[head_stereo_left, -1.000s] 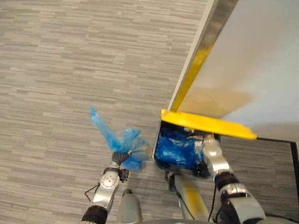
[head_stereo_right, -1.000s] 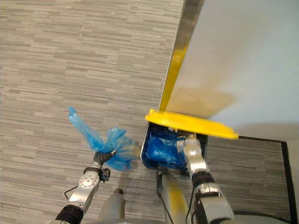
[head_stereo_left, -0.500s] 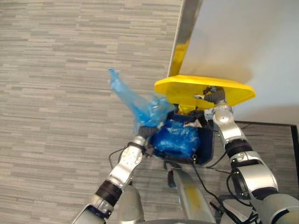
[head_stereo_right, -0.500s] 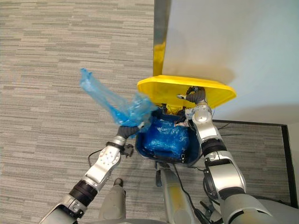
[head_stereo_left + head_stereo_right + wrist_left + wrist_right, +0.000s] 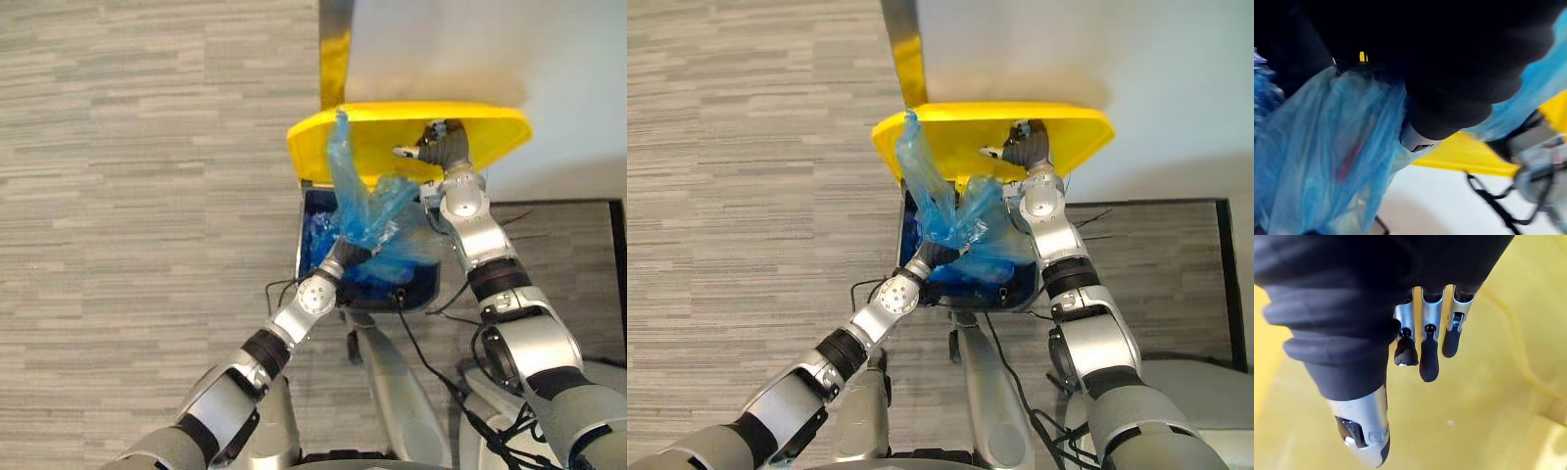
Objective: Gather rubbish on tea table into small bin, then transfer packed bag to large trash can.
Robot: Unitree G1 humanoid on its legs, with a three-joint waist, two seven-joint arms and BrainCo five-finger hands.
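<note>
Swung across from the floor side, the blue rubbish bag [image 5: 361,208] now hangs over the mouth of the large trash can [image 5: 423,294], where half a second ago it was off to the left of the rim. In the left eye view, at the centre of the frame, the left hand [image 5: 345,258] is closed round the bag's gathered neck, and the bag's loose tail points up against the yellow lid [image 5: 495,125]. The right hand [image 5: 443,147], at upper right, props that lid further back than before. By my reading the can is open and the bag is placed for the drop; only the release is left.

From the right eye view the same holds: the bag sits between the two arms, over the blue liner [image 5: 913,227] inside the can, with grey floor [image 5: 735,196] to the left.

Seen from the left wrist view, thin, crinkled, see-through blue film spreads below the dark cover, with something reddish showing faintly through it. The bag looks light and floppy. This hand's fingers are hidden here.

Up close in the right wrist view, the fingers [image 5: 1428,363] are stretched straight, and they lie flat on the lid's yellow underside without gripping anything.
</note>
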